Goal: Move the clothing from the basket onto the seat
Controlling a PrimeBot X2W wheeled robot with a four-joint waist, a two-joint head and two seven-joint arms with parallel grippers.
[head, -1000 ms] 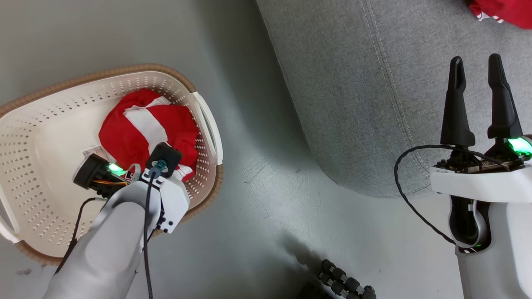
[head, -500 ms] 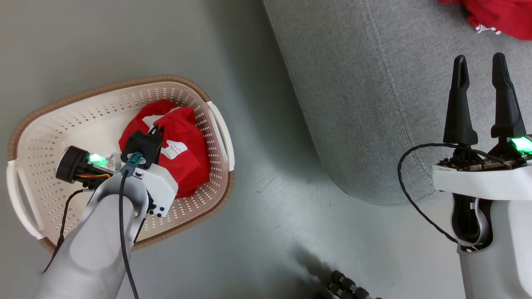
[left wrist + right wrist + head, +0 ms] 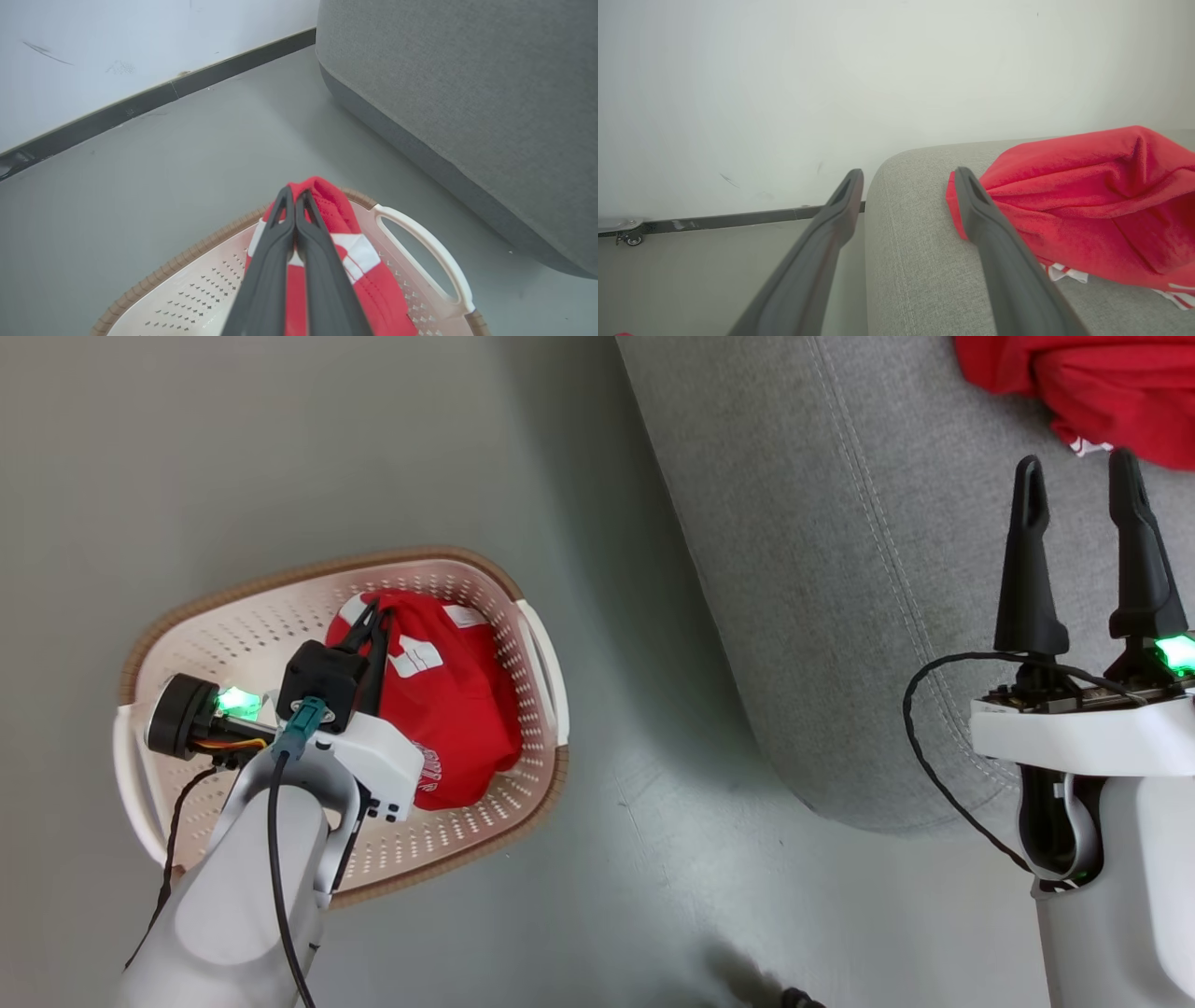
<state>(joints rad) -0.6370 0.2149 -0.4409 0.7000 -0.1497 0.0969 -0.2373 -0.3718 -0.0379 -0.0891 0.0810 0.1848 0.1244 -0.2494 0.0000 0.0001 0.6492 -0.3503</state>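
Since a second ago the red garment (image 3: 448, 709) has been gathered from a crumpled heap into a bunched peak, and the whole head view has shifted with the camera, so the changed place of the basket is not to be read as its own movement. The garment is held at its topmost fold by the left pincer (image 3: 375, 612), whose fingers are pressed together on the cloth. Its bulk lies low inside the basket (image 3: 420, 556), toward the 3 o'clock wall; whether it is clear of the basket's bottom cannot be told. The basket is set on the floor (image 3: 280, 448) at about 9 o'clock in the head view, with the seat (image 3: 822, 569) at 2 o'clock. A second red garment (image 3: 1102, 392) is already laid on the seat at 1 o'clock. The right pincer (image 3: 1074, 462) is held with its fingers apart and empty over the seat's near edge. Only a thin fold appears to be caught, so it may be pulled out of the grip by the hanging weight, and the cloth would be dropped onto the floor between basket and seat. A trailing hem might also be snagged on the white handle (image 3: 549, 663), and the light basket dragged or tipped.
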